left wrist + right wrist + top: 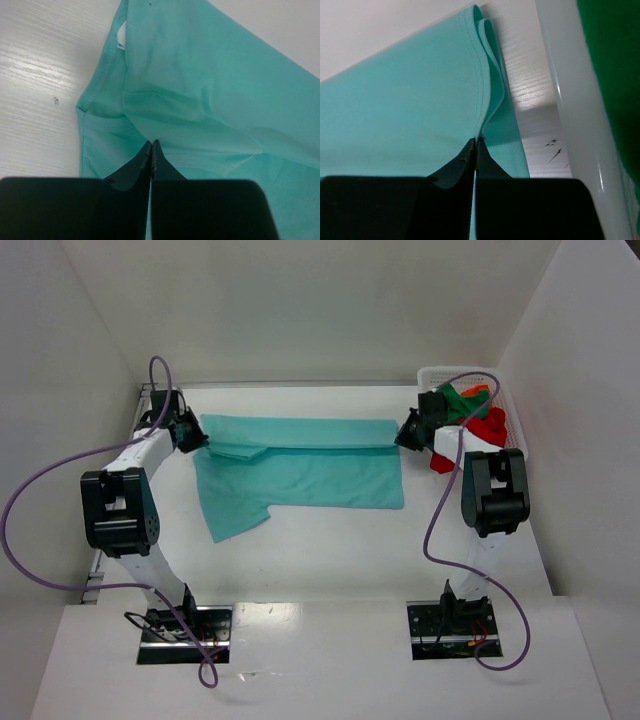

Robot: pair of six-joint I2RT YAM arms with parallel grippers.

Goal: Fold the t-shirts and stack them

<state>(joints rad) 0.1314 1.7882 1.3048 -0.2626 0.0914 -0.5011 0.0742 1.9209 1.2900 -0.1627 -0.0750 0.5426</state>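
A teal t-shirt (300, 465) lies spread across the far half of the table, its back strip folded over toward the front. My left gripper (200, 440) is shut on the fold's left end; in the left wrist view the cloth (200, 90) puckers into the closed tips of the left gripper (151, 145). My right gripper (403, 435) is shut on the fold's right end, where the doubled hem (485, 75) rises into the tips of the right gripper (476, 142). Dark green (455, 400), red (490, 425) and orange (478, 392) t-shirts lie bundled in the basket.
A white lattice basket (470, 373) stands at the back right, close beside the right gripper; its wall (575, 125) runs just right of the teal hem. White walls enclose the table on three sides. A sleeve (235, 515) of the teal shirt hangs toward the front left.
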